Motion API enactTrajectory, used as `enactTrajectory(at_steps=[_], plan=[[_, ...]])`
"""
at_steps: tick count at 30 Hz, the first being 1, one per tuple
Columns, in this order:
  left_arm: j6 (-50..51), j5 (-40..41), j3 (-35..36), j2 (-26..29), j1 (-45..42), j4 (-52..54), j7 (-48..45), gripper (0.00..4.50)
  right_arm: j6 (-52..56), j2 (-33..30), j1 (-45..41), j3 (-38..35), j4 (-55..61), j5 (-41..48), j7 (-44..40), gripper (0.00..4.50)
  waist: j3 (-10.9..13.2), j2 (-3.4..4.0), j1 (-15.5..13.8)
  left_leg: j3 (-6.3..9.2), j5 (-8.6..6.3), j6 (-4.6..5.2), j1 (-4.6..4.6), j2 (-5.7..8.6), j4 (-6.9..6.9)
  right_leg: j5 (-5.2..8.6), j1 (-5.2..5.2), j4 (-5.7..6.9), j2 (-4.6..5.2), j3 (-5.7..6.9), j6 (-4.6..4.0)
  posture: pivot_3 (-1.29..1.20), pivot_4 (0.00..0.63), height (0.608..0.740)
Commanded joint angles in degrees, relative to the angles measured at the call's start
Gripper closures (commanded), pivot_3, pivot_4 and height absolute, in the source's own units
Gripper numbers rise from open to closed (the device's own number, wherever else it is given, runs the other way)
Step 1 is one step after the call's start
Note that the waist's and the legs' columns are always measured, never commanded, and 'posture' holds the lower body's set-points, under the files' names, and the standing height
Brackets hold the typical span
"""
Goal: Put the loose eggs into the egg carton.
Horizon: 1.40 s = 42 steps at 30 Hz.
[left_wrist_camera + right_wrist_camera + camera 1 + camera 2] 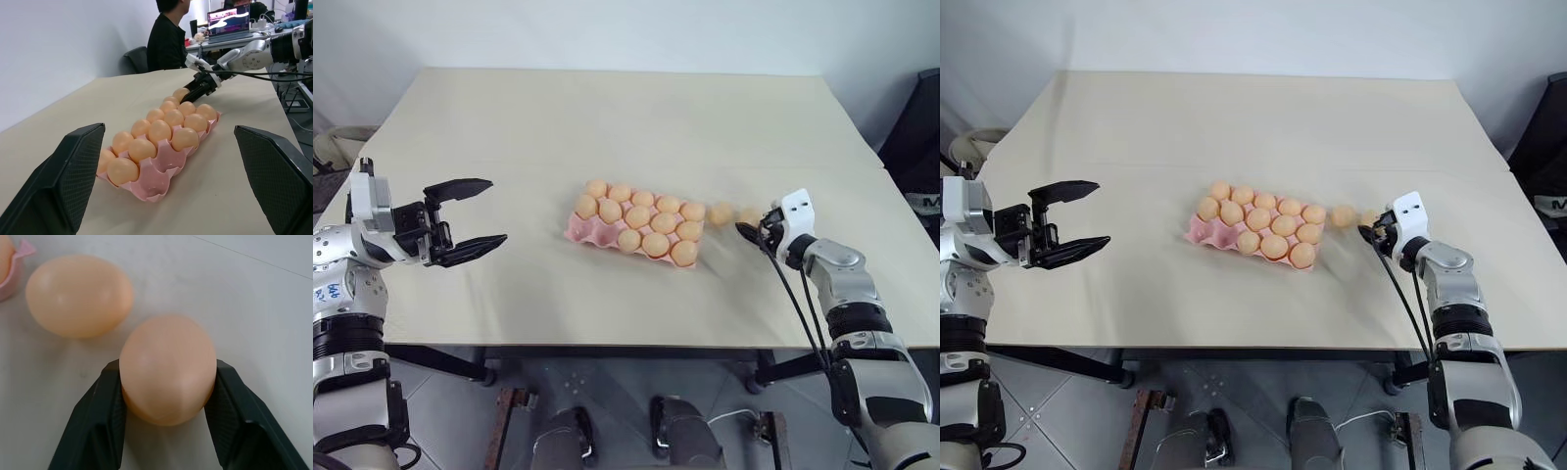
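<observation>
- The loose egg (167, 369) lies on the bench (607, 127) just right of the egg carton (582, 231); it looks smooth, slippery and fragile.
- The right hand (168, 404) is closed on its widest middle, a good place.
- A second egg (78, 294) lies beside it.
- The left hand (470, 217) hangs wide open, empty.

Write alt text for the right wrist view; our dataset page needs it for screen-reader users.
The right gripper is shut on a loose egg resting on the pale table. A second loose egg lies just beyond it, beside the pink egg carton.
</observation>
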<state>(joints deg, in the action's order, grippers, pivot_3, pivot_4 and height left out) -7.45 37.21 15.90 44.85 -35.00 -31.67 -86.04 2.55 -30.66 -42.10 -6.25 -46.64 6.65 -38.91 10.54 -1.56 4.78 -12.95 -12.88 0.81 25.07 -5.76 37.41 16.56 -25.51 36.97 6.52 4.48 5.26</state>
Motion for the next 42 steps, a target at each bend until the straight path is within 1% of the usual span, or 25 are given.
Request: enactTrajectory(at_steps=[1, 6, 11, 14, 15, 19, 22, 23, 27, 30, 35, 42], plan=[[-0.4, 0.7, 1.7, 0.5, 0.4, 2.2, -3.7, 0.00, 1.0, -1.6, 1.0, -1.5, 7.2, 1.5, -0.6, 2.37, 0.0, 0.01, 0.1, 0.00, 0.00, 0.00, 0.00, 0.00, 0.00, 0.00, 0.00, 0.00, 0.00, 0.00, 0.00, 0.00, 0.150, 0.740], [-0.3, 0.7, 1.7, 0.5, 0.1, 1.7, -4.0, 0.00, 9.2, -2.6, 2.9, -2.3, 22.2, 3.9, -0.2, 2.37, 0.0, 0.02, 0.2, 0.00, 0.01, -0.01, -0.02, -0.02, 0.01, 0.00, -0.02, 0.04, 0.00, -0.04, 0.00, 0.00, 0.150, 0.740], [-0.3, 0.8, 1.7, 0.5, 0.1, 1.4, -4.4, 0.00, 21.7, -0.1, 4.3, -0.6, 41.7, 7.8, 1.8, 2.37, 0.0, 0.02, 0.0, 0.05, 0.01, -0.01, -0.01, -0.05, -0.02, 0.02, -0.05, 0.05, 0.00, -0.02, -0.04, 0.00, 0.150, 0.740], [-0.2, 0.9, 1.7, 0.5, 0.3, 1.5, -4.5, 0.00, 29.4, 3.8, 4.2, 2.2, 52.0, 10.6, 3.9, 2.37, 0.0, 0.02, 0.0, 0.05, 0.00, 0.00, 0.01, -0.05, -0.05, 0.02, -0.06, 0.02, 0.00, -0.02, -0.05, 0.00, 0.150, 0.740], [-0.2, 0.9, 1.7, 0.5, 0.3, 1.6, -4.5, 0.00, 31.2, 4.8, 4.1, 2.8, 54.1, 11.2, 4.5, 2.37, 0.0, 0.02, 0.1, 0.05, -0.01, 0.00, 0.01, -0.05, -0.06, 0.03, -0.07, 0.02, 0.00, -0.02, -0.06, 0.00, 0.150, 0.740], [-0.1, 0.8, 1.7, 0.6, 0.3, 1.3, -4.6, 0.00, 38.3, 11.7, 2.1, 9.5, 60.1, 12.9, 6.4, 2.37, 0.0, 0.01, 0.0, 0.06, -0.05, 0.07, 0.03, -0.06, -0.09, 0.04, -0.09, 0.02, -0.01, 0.01, -0.09, 0.00, 0.150, 0.740], [0.0, 0.9, 1.7, 0.6, 0.5, 1.7, -4.5, 0.00, 39.8, 14.5, 1.8, 12.0, 61.2, 12.8, 7.4, 2.37, 0.0, 0.01, -0.1, 0.06, -0.05, 0.07, 0.06, -0.05, -0.10, 0.04, -0.10, 0.00, 0.00, 0.03, -0.10, 0.00, 0.150, 0.740], [0.2, 1.1, 1.9, 0.7, 0.8, 2.1, -4.5, 0.00, 39.5, 15.8, 1.7, 13.9, 60.5, 11.9, 7.9, 2.37, 0.0, -0.02, -0.1, 0.05, -0.05, 0.07, 0.08, -0.04, -0.10, 0.04, -0.10, -0.03, 0.00, 0.04, -0.09, 0.00, 0.150, 0.740], [1.4, 1.7, 2.9, 1.3, 2.9, 4.3, -4.0, 0.00, 37.3, 18.5, 1.0, 19.2, 56.0, 7.9, 9.4, 2.37, 0.0, -0.05, -0.1, 0.03, -0.05, 0.04, 0.11, -0.02, -0.11, 0.04, -0.10, -0.09, 0.01, 0.05, -0.08, 0.00, 0.150, 0.740], [2.3, 2.2, 3.9, 1.9, 4.8, 6.0, -3.8, 0.00, 35.4, 19.6, 0.2, 21.5, 52.4, 5.4, 9.8, 2.37, 0.0, -0.06, 0.0, 0.03, -0.04, 0.03, 0.12, -0.02, -0.11, 0.04, -0.11, -0.09, 0.01, 0.07, -0.08, 0.00, 0.150, 0.740], [3.1, 2.3, 5.5, 2.7, 6.8, 7.7, -2.8, 0.00, 32.0, 22.9, -1.7, 23.3, 46.0, 2.3, 10.9, 2.37, 0.0, -0.06, 0.1, 0.02, -0.10, -0.15, 0.11, -0.03, -0.17, 0.04, -0.14, -0.08, -0.01, 0.07, -0.08, 0.00, 0.150, 0.740], [4.1, 2.4, 7.9, 4.2, 9.2, 8.9, -2.7, 0.00, 28.9, 25.7, -3.2, 24.0, 41.3, 0.2, 10.3, 2.37, 0.0, -0.06, 0.2, -0.02, -0.05, -0.20, 0.10, -0.06, -0.27, 0.05, -0.19, -0.09, -0.07, 0.06, -0.10, 0.00, 0.150, 0.740]])
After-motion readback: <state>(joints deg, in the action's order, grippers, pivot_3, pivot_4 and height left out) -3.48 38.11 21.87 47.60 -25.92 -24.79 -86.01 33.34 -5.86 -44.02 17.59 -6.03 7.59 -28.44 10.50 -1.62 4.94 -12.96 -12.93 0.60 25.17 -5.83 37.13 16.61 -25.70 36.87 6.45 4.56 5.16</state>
